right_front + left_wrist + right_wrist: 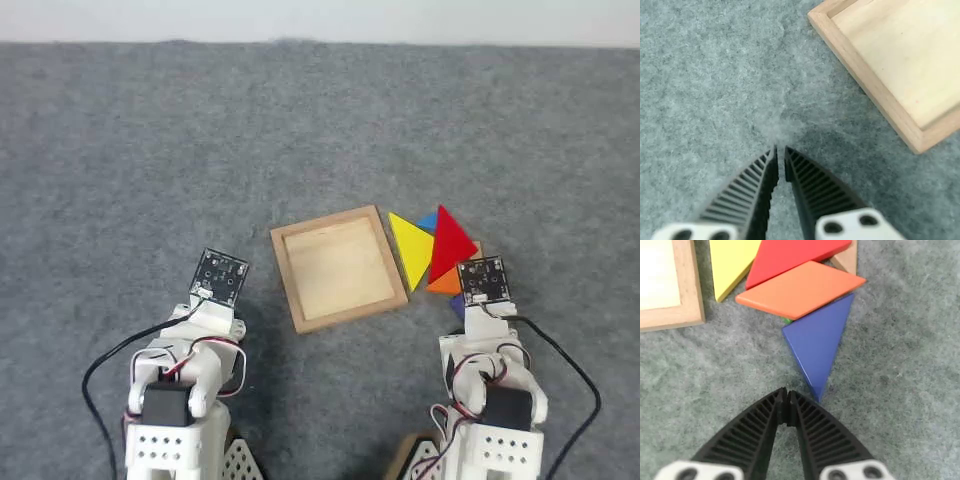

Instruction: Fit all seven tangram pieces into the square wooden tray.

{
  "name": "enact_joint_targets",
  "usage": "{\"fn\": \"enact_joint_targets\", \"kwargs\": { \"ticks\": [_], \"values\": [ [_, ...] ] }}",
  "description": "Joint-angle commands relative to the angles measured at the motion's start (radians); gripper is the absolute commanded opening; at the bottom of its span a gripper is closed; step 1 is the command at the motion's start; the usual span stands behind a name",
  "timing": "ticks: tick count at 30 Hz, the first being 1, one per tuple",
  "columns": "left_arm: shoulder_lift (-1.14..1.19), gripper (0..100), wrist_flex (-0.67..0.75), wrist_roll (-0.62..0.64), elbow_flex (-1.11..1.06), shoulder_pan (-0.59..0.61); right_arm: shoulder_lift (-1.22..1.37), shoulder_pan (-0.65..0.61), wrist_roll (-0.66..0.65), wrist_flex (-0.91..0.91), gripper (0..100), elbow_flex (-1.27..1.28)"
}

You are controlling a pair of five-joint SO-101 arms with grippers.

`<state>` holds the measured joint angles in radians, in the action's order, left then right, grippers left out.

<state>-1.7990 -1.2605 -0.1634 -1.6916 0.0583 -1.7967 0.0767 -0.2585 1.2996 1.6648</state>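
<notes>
– Left gripper (780, 151), leftmost: how do its ribbed black fingers (750, 192) stand?
– Drawn in to a thin slit with nothing between them, above the fuzzy grey mat (715, 75). In the high view the arm's camera board hides the tips.
– And the square wooden tray (290, 272)?
– Pale unfinished wood with a raised rim and a flat floor, which is bare. It lies mid-mat, between the two arms. The left wrist view cuts it off, so only two corners show.
– Which pieces can be made out to its right?
– Flat, glossy and sharp-edged, they are a yellow triangle (408, 250) just beside the tray's rim and a red triangle (450, 243) against it. A light blue piece (428, 218) lies mostly covered behind them. An orange parallelogram (800, 290) borders the red. A dark blue triangle (817, 345) is partly hidden from above by the right arm's board. A bare-wood piece (847, 261) and a green sliver (787, 320) show as corners alone, so their shapes cannot be told.
– Right gripper (786, 392)?
– Fingers pressed together, empty, just short of the dark blue triangle's tip.
</notes>
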Motion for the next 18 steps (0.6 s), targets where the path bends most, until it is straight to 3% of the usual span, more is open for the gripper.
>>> {"fn": "enact_joint_targets", "kwargs": {
  "ticks": [1,4,9,18],
  "values": [
    [-0.017,2,-0.003,-0.008,0.010,0.005,-0.019,0.013,-0.011,0.008,0.9,0.017],
    [-0.017,2,-0.003,-0.008,0.010,0.005,-0.019,0.051,-0.026,-0.041,0.9,0.000],
    [-0.017,2,-0.003,-0.008,0.010,0.005,-0.019,0.087,-0.278,-0.160,0.9,-0.066],
    [-0.017,2,-0.003,-0.008,0.010,0.006,0.111,0.090,-0.204,-0.163,5.2,-0.367]
  ]
}}
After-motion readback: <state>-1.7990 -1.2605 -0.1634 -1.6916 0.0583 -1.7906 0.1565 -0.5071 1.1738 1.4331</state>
